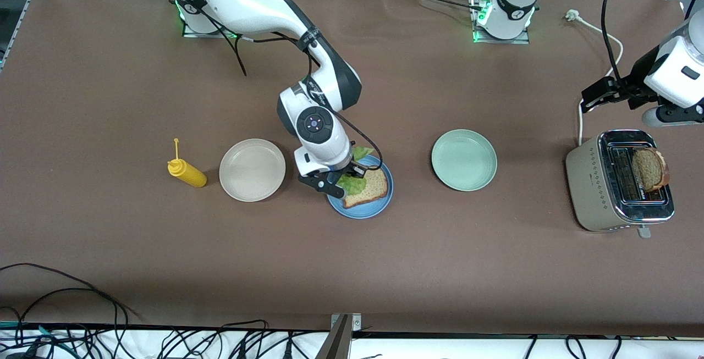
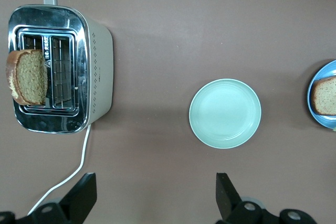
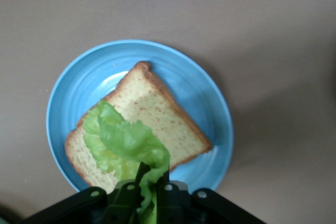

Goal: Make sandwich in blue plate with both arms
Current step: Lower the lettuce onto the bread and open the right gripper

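R gripper (image 3: 149,195) pinched on lettuce leaf (image 3: 126,145), draped onto bread slice (image 3: 152,116) in blue plate (image 3: 210,103); L gripper (image 2: 155,195) spread wide, empty, waiting above table nr toaster (image 2: 97,61).

No readable text, labels, brands or numbers anywhere in views.

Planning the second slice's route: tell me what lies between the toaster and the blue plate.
In the front view only the green plate lies between the toaster and the blue plate; the left wrist view shows the same, with bare table around it.
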Action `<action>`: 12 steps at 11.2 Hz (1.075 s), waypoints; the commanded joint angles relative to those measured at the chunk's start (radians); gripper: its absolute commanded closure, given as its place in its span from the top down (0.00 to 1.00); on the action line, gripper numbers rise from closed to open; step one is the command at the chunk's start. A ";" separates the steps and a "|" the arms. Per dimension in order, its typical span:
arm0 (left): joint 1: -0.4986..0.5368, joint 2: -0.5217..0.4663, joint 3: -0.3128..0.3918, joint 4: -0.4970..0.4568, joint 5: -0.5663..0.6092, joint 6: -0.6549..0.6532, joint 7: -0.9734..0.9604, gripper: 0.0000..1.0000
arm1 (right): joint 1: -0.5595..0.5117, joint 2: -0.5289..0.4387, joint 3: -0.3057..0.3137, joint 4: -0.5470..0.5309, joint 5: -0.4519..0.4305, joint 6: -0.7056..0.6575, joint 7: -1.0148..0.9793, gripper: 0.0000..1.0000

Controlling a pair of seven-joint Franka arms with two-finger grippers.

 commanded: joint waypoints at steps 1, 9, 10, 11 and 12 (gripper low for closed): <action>0.002 -0.027 -0.001 -0.025 -0.015 0.009 0.022 1.00 | 0.036 0.095 -0.021 0.151 0.013 0.011 0.126 0.00; 0.002 -0.027 0.000 -0.025 -0.015 0.009 0.020 1.00 | 0.042 0.161 -0.048 0.153 0.011 0.132 0.125 0.00; 0.002 -0.027 -0.001 -0.025 -0.015 0.009 0.020 1.00 | 0.042 0.160 -0.048 0.153 0.011 0.126 0.126 0.00; 0.002 -0.027 -0.001 -0.025 -0.015 0.009 0.020 1.00 | 0.042 0.158 -0.050 0.153 0.011 0.122 0.126 0.17; 0.002 -0.027 -0.001 -0.025 -0.015 0.009 0.020 1.00 | 0.044 0.158 -0.057 0.153 0.009 0.128 0.126 0.99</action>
